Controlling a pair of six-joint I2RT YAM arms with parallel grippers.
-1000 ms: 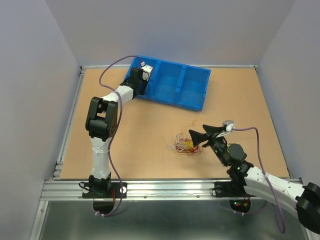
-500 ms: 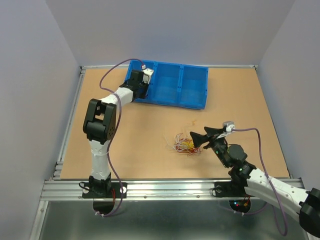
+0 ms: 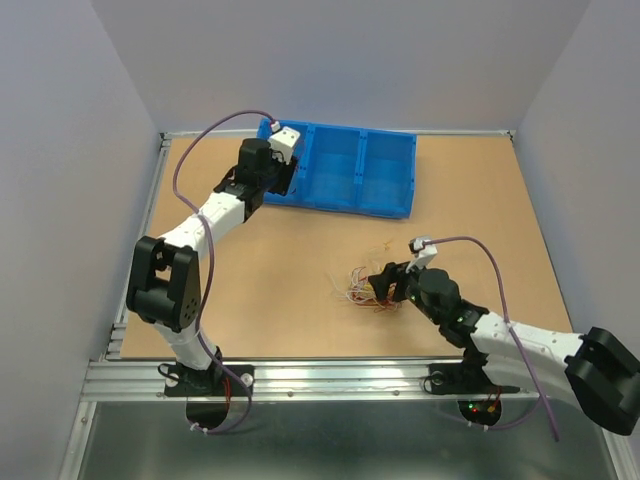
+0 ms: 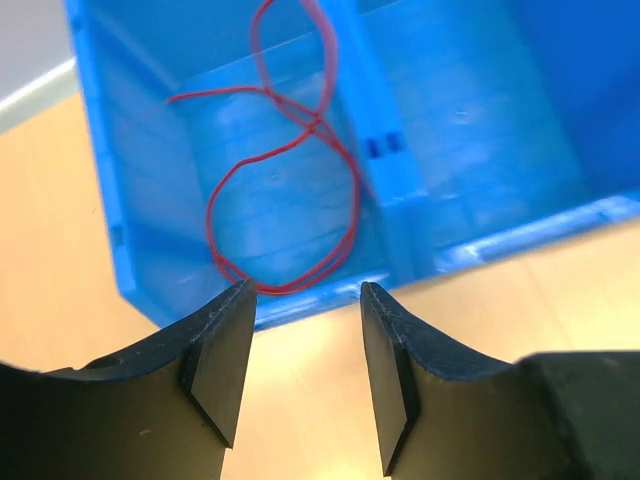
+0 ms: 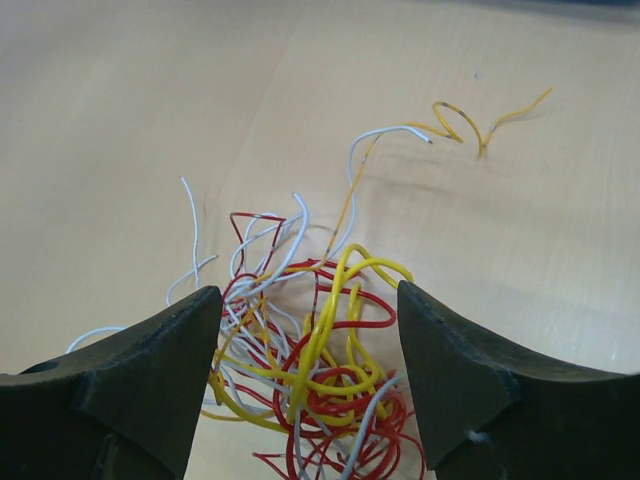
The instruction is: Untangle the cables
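Note:
A clump of red, yellow and white cables (image 3: 368, 288) lies on the table right of centre; it also shows in the right wrist view (image 5: 320, 360). My right gripper (image 3: 385, 285) is open, low over the clump, its jaws either side of the clump's near part (image 5: 308, 305). A single red cable (image 4: 290, 190) lies looped in the left compartment of the blue bin (image 3: 385, 205). My left gripper (image 3: 270, 175) is open and empty at the bin's near left edge; in the left wrist view (image 4: 305, 300) it hangs over the table just short of the bin wall (image 4: 330, 300).
The bin's middle and right compartments (image 3: 340, 165) hold nothing that I can see. A loose yellow wire end (image 5: 480, 120) curls beyond the clump. Grey walls enclose the table; a metal rail (image 3: 330, 375) runs along the near edge.
My left arm has risen, leaving the red cable in the bin. My right gripper has dropped towards the clump.

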